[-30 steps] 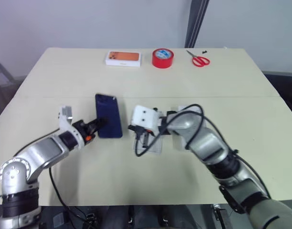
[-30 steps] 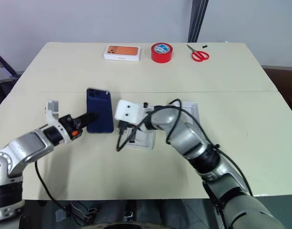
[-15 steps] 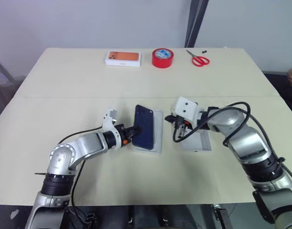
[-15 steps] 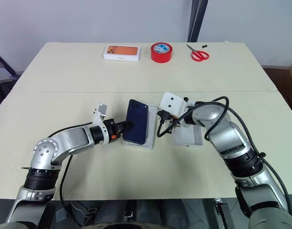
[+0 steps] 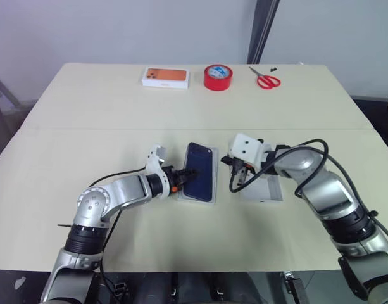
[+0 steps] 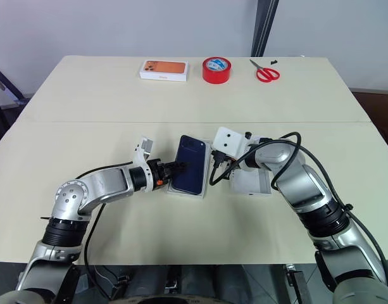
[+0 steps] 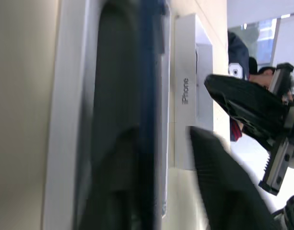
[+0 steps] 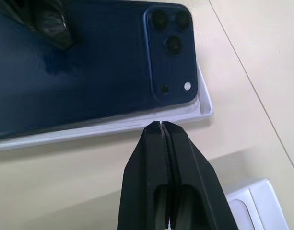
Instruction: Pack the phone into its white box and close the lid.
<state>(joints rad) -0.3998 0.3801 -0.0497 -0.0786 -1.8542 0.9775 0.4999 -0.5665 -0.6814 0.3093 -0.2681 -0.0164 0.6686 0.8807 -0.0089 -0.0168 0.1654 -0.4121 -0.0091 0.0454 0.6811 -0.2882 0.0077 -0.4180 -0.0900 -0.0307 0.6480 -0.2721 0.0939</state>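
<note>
The dark navy phone lies back up in the shallow white box, its camera cluster at the far corner. My left gripper reaches in from the left and stands open. The phone's near left edge sits between its fingers, and one fingertip rests over the phone's back. My right gripper is shut on nothing, its tip just off the box rim beside the camera corner. The white lid, marked iPhone on its side, lies on the table just right of the box, under my right wrist.
Along the table's far edge stand a white box printed with an orange phone, a red tape roll and red scissors. A person in dark clothes shows beyond the table in the left wrist view.
My left gripper carried the phone rightward from beside the box, lowered it onto the box and opened. My right gripper swung right, off the box, and stayed shut.
</note>
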